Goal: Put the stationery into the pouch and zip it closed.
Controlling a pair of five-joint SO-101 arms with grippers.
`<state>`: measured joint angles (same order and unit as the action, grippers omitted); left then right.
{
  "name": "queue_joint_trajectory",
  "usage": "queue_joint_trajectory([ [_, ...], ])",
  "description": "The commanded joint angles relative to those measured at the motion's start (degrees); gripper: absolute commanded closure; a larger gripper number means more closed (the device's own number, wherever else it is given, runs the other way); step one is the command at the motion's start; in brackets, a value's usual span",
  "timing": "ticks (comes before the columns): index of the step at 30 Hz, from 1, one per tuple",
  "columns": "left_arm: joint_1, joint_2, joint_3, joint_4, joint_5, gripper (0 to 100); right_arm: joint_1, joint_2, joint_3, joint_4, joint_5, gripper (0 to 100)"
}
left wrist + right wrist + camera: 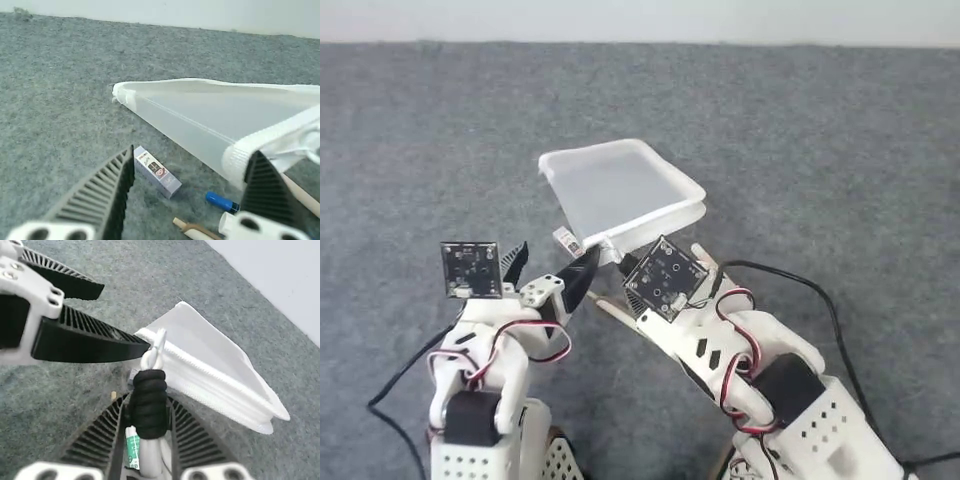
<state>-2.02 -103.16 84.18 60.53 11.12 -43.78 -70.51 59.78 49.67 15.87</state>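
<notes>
- Right tool [147, 390] is clamped on the black zipper pull [148, 405] of the pouch [220, 370].
- Left tool [195, 152] stands apart near the eraser box [156, 171], by the pouch's near-left corner.

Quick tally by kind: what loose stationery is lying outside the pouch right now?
Small box: 1
Blue-capped pen: 1
Beige stick: 1
Cream rod: 1
Green-and-white tube: 1
Total: 5 seen outside the pouch; more may be hidden.
</notes>
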Motion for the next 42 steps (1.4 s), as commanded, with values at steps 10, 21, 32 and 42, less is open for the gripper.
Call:
queue_joint_trajectory([
  [10,-0.53,-1.23,-0.40,-1.85,-5.89,88,0.48,-1.54,-0.18,0.13,-0.79,99.1],
  [21,-3.60,-1.23,-0.57,-1.76,-8.62,99,4.09,-1.54,0.70,0.04,-2.29,99.1],
  [32,-5.54,-1.23,-0.48,-1.58,-8.70,99,8.40,-1.71,0.70,0.22,-3.08,99.1],
  [42,-5.54,-1.23,-0.48,-0.35,-8.79,99,13.67,-2.15,0.09,2.51,-3.08,99.1],
])
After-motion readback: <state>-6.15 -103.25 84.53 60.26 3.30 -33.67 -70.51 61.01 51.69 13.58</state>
